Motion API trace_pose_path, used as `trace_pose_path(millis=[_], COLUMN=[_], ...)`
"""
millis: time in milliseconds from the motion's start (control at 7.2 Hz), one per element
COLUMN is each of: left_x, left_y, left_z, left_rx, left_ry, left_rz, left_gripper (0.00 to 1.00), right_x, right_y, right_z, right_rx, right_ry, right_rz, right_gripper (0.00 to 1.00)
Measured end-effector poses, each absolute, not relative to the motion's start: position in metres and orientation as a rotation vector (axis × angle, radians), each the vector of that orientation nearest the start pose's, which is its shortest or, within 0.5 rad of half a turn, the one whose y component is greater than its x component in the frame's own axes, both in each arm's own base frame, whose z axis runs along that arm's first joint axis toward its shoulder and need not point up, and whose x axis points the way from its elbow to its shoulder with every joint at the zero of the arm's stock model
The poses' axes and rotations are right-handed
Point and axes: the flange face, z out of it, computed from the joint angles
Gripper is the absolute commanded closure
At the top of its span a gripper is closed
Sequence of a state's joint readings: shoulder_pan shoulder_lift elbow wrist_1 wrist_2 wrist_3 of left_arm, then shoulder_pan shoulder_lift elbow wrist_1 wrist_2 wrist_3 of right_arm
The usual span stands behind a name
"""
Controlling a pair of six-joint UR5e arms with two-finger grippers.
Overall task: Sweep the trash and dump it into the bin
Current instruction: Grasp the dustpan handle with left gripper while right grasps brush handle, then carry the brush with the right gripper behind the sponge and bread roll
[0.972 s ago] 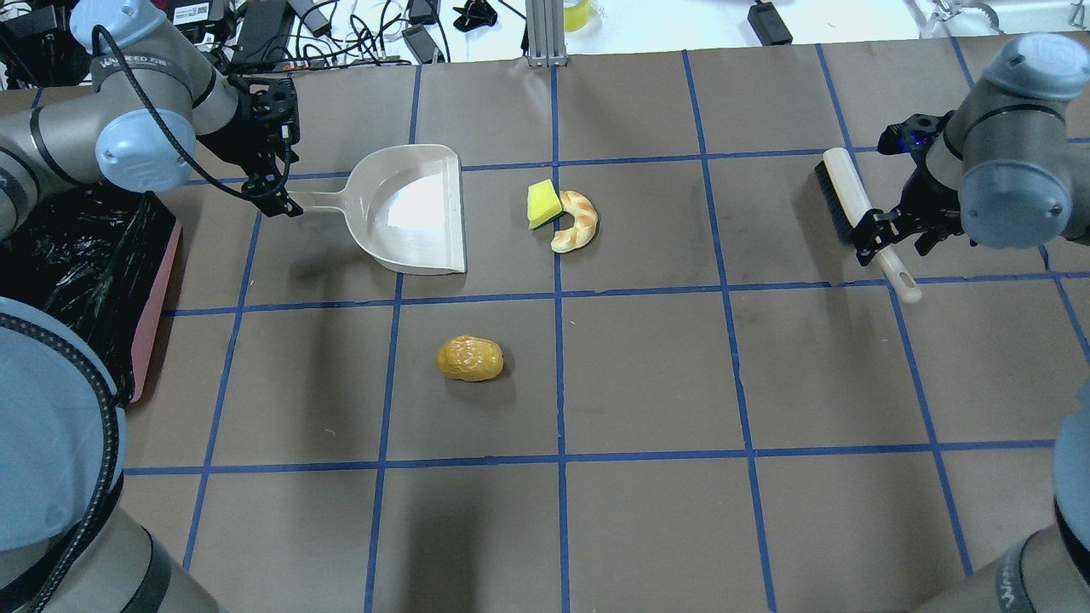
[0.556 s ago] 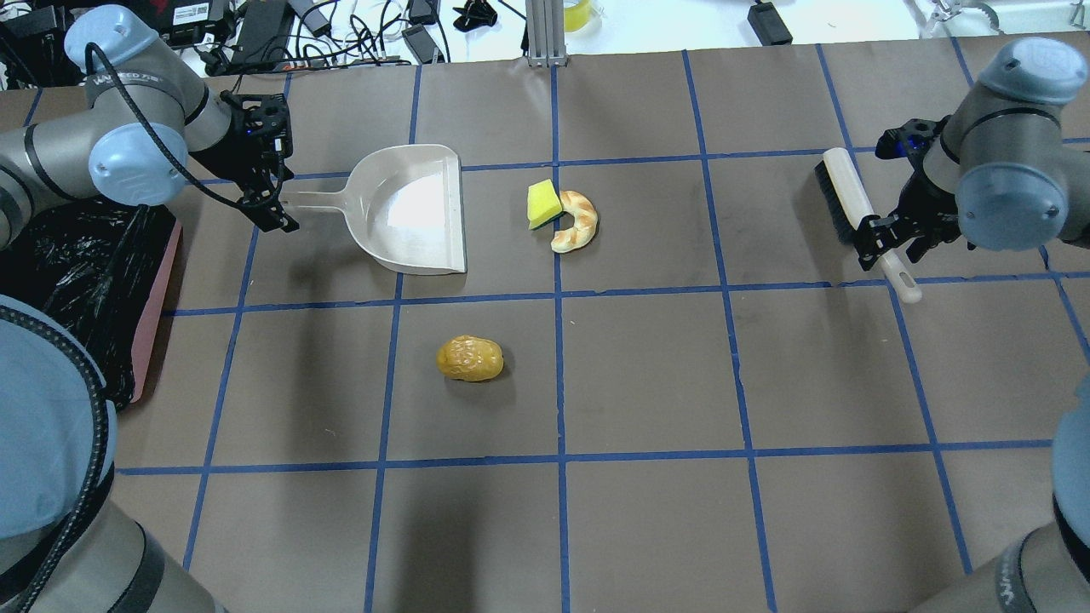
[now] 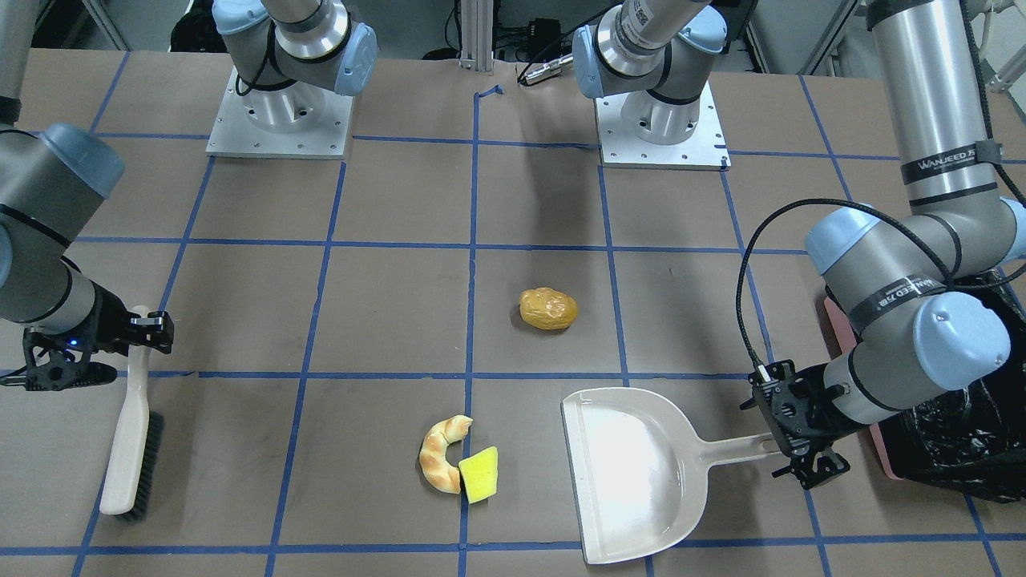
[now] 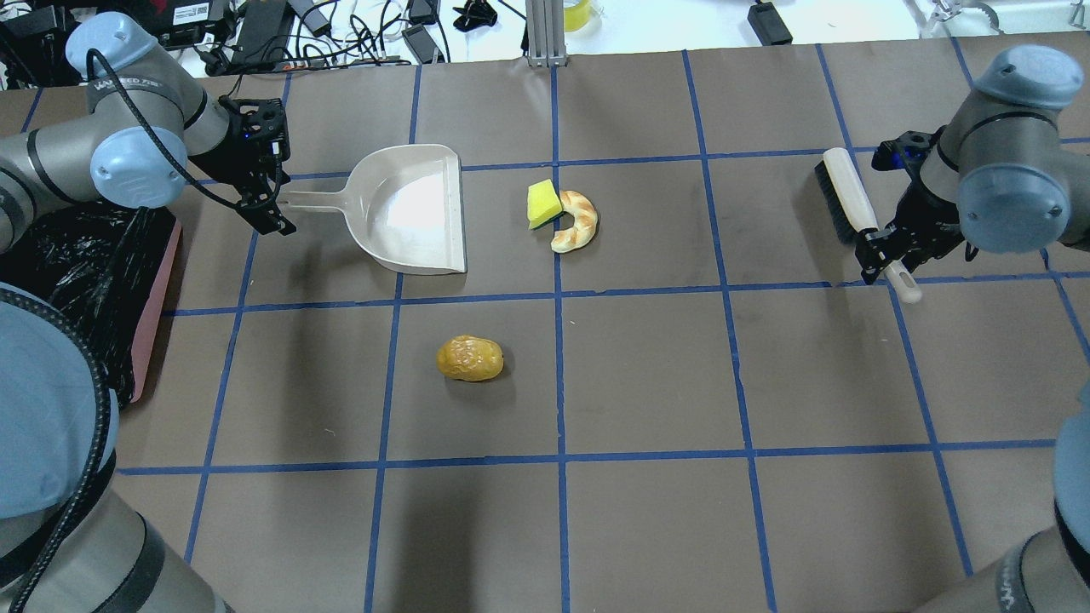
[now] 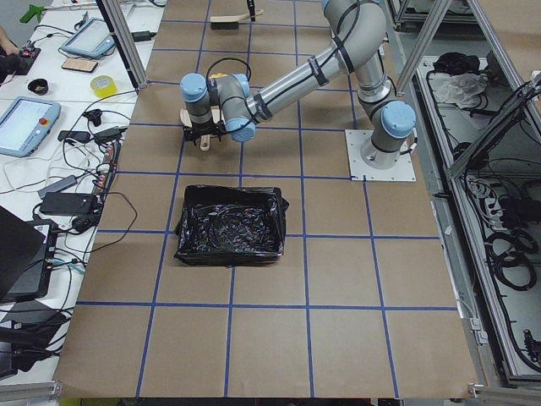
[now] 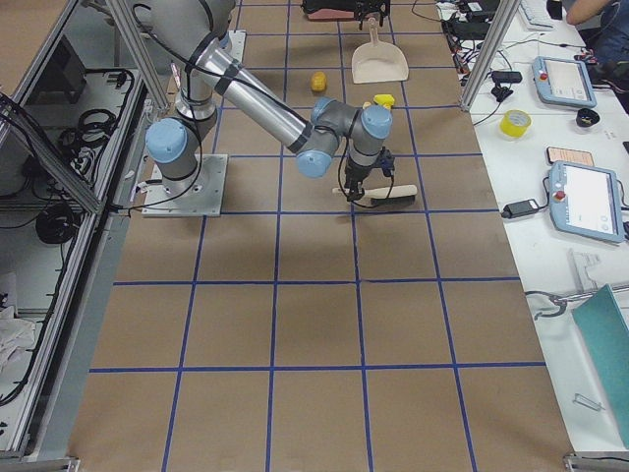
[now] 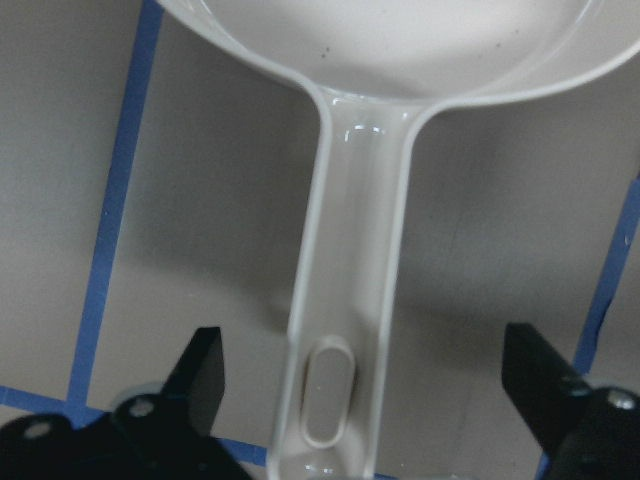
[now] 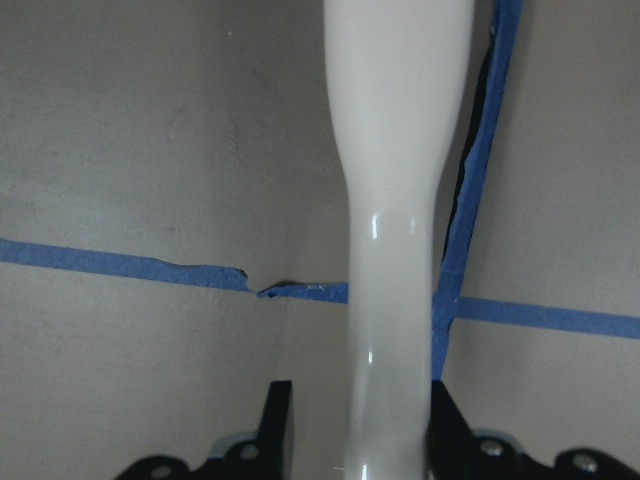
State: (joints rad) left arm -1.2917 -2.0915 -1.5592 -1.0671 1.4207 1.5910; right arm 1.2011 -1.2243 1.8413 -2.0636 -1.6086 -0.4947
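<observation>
The trash lies on the brown table: a golden-brown potato-like lump [image 4: 470, 358] [image 3: 547, 308], a tan croissant piece [image 4: 577, 221] [image 3: 439, 465], and a yellow sponge wedge [image 4: 542, 204] [image 3: 479, 474] touching the croissant. The bin [image 4: 77, 272] [image 5: 230, 224], pink-sided with a black bag, sits at the table's left edge. My left gripper [image 4: 274, 203] [image 7: 365, 400] is open, its fingers astride the end of the cream dustpan's [image 4: 417, 209] handle. My right gripper [image 4: 886, 253] [image 8: 360, 430] is closing on the cream brush's [image 4: 847, 196] handle.
The dustpan's open mouth faces the sponge and croissant, about one hand's width away. The brush lies at the far right with its dark bristles [image 3: 148, 461] on the table. Cables and gear [image 4: 341, 25] lie beyond the far edge. Both arm bases [image 3: 280, 120] stand on the near side.
My right gripper's fingers have closed in on the brush handle. My left gripper has slid a little toward the end of the dustpan handle. The trash has not moved.
</observation>
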Motion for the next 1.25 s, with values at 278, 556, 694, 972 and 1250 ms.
trace_pose_path(millis=[278, 556, 694, 972, 1250], left_x=[0.037, 0.037, 0.037, 0.037, 0.033], left_y=[-0.669, -0.667, -0.667, -0.667, -0.666], left_z=[0.241, 0.238, 0.239, 0.248, 0.250], left_rx=[1.963, 1.964, 1.963, 1.953, 1.962], left_ry=[2.564, 2.562, 2.555, 2.530, 2.517], left_rz=[-0.195, -0.196, -0.199, -0.219, -0.222], left_gripper=[0.37, 1.00, 1.00, 1.00, 1.00], right_x=[-0.078, -0.081, -0.081, -0.041, 0.042], right_y=[-0.560, -0.561, -0.562, -0.567, -0.577], right_z=[0.222, 0.227, 0.234, 0.260, 0.276], right_rx=[-0.200, -0.202, -0.198, -0.131, -0.098], right_ry=[3.110, 3.136, 3.148, 3.169, 3.180], right_rz=[0.217, 0.220, 0.206, 0.162, 0.153], right_gripper=[1.00, 1.00, 1.00, 1.00, 1.00])
